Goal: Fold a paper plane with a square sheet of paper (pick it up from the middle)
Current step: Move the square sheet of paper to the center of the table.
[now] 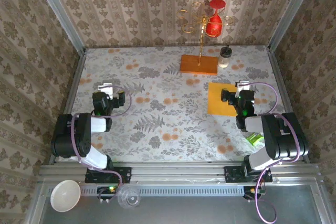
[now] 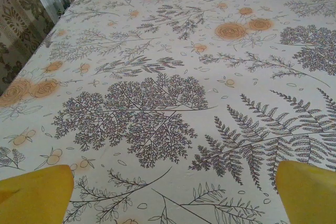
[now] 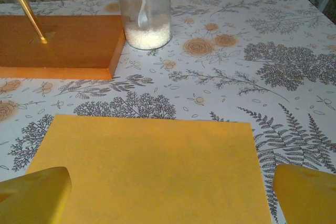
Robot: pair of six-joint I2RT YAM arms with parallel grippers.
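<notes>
A flower-printed worktop is spreading between papered walls, with two black-and-white arms waiting at its near edge. The left arm is reaching over bare cloth on its own side, and the left jaws are standing spread wide, their yellow fingers sitting at the bottom corners of the left wrist view with nothing between them but printed ferns. The right arm is stretching toward the square sheet of paper, which is lying flat and unfolded on the right half of the worktop. The right jaws are likewise gaping, holding nothing, with one yellow finger showing over the sheet's near left corner and the other just off its right edge (whether either is touching the paper cannot be told).

Beyond the sheet, with a strip of cloth between them, a brown-orange wooden block is resting near the back wall. A gold wire stand is rising from the block, and a red piece is hanging near the stand's top. A white bowl is sitting on the metal ledge in front of the arm bases, a small clear glass near it. A clear jar holding white grains is standing just beside the block's right end.
</notes>
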